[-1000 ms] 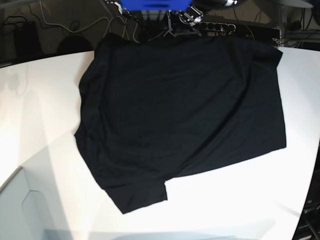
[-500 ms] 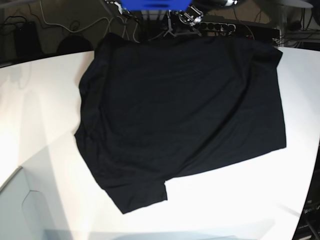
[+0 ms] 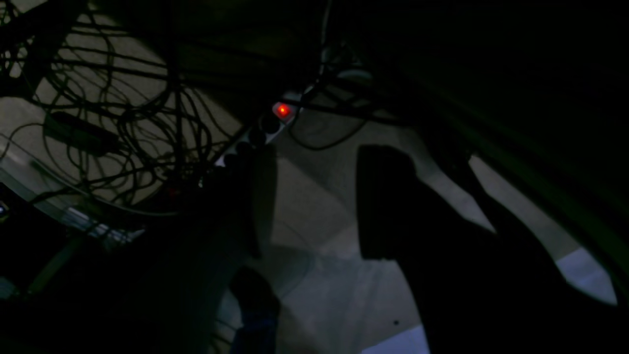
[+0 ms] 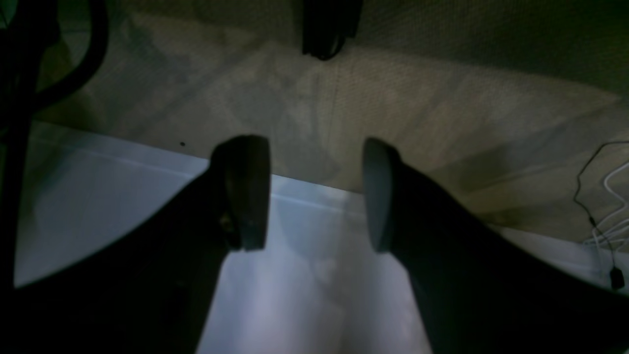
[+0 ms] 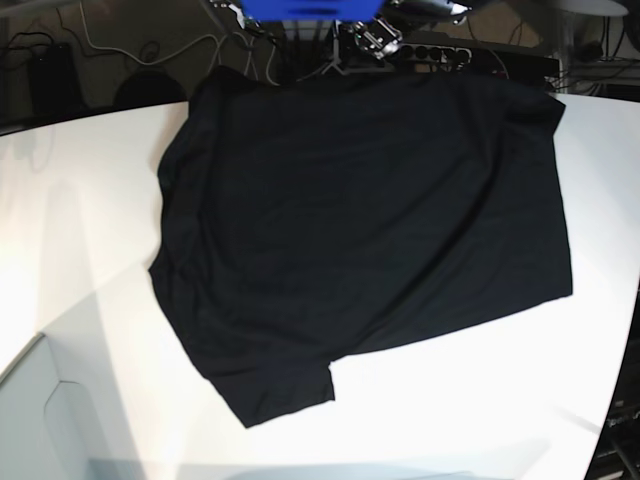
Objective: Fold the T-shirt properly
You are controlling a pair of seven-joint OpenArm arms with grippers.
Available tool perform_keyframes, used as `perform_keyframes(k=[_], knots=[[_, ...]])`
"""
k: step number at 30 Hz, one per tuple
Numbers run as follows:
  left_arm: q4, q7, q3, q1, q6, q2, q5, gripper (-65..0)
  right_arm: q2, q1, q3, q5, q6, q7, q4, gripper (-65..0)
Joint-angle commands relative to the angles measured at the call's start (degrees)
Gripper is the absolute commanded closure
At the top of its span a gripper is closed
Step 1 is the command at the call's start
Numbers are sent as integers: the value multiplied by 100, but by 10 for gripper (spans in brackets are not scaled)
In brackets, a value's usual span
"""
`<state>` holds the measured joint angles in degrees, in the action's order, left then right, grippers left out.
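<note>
The black T-shirt [image 5: 365, 230] lies spread and somewhat crumpled on the white table [image 5: 80, 250], with one sleeve pointing to the front edge. Neither gripper touches it. My right gripper [image 4: 317, 194] is open and empty, its two fingers [image 4: 245, 191] hanging over a white table edge [image 4: 123, 206] and the floor. My left gripper [image 3: 309, 206] is open and empty in a very dark view, over floor and cables. In the base view only a metal arm part [image 5: 368, 36] shows behind the shirt's far edge. The shirt does not show clearly in either wrist view.
A blue block [image 5: 310, 8] sits at the top middle behind the table. A power strip [image 5: 440, 52] and cables lie on the floor behind. The left wrist view shows a power strip with a red light [image 3: 281, 110] and tangled cables [image 3: 98, 123].
The metal arm part behind the shirt's far edge has shifted slightly. The T-shirt has not moved.
</note>
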<state>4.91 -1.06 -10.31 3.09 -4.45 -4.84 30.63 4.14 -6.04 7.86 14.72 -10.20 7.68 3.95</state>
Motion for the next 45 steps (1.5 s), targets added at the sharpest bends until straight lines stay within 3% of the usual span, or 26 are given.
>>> perform_keyframes(k=[1, 17, 32, 45], knots=[[-152, -268, -55, 258, -412, -92, 238, -260, 30, 204, 36, -254, -31, -403, 111, -303], [-179, -276, -64, 47, -412, 295, 238, -260, -357, 354, 27, -254, -31, -386, 85, -303], [-187, -276, -64, -173, -412, 163, 229, -260, -348, 521, 27, -254, -31, -395, 85, -303], [-196, -276, -73, -428, -412, 339, 247, -260, -348, 538, 36, -254, -31, -386, 111, -303]])
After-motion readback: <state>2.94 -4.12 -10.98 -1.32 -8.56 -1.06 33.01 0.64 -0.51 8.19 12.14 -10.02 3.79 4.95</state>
